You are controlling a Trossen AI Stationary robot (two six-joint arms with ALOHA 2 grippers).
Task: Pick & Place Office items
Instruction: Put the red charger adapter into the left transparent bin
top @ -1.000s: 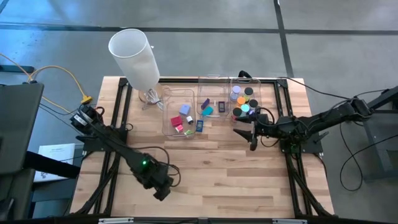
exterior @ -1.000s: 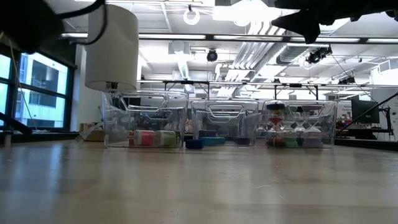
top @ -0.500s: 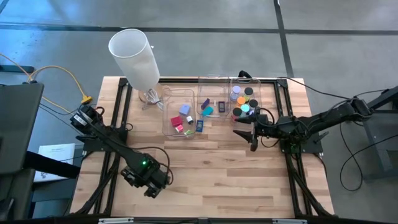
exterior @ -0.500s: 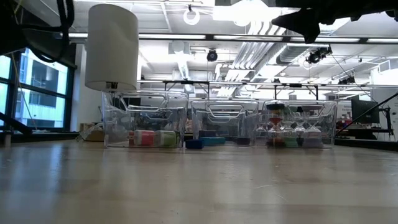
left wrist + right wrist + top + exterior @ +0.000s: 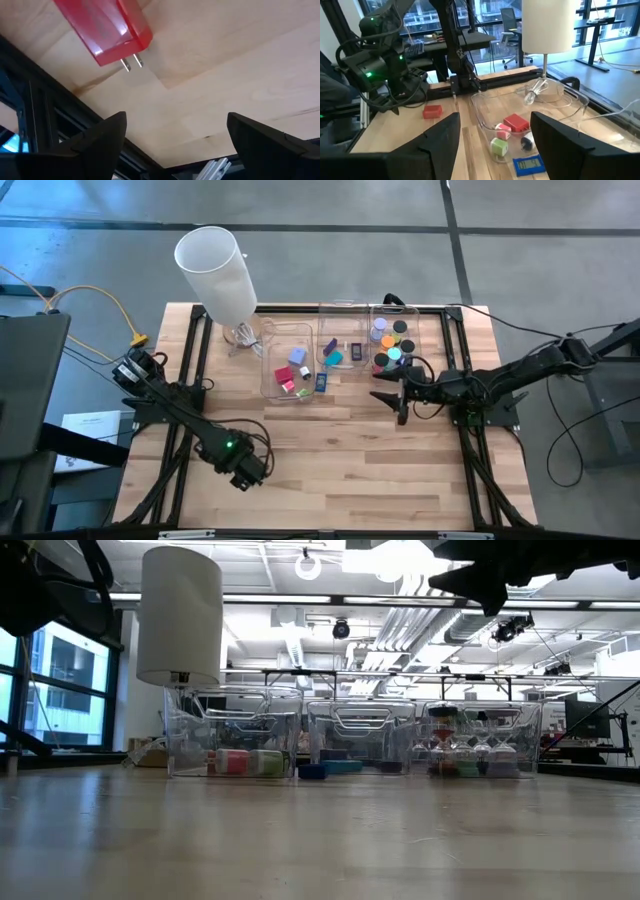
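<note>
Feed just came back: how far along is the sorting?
Done: most items lie in the three bins. In hand: nothing. Both grippers are open, the left gripper above the table near a red block, the right gripper by the bins. Left: at least that block.

From my station I find no text, label, brand, number or sign that I can read in any of the four views. The sheet of paper [image 5: 88,423] on the floor by the table's left side carries print, but it is too small for me to make out. The small blue item [image 5: 528,163] beside the clear bin [image 5: 570,107] has marks on its face that I cannot read either.
</note>
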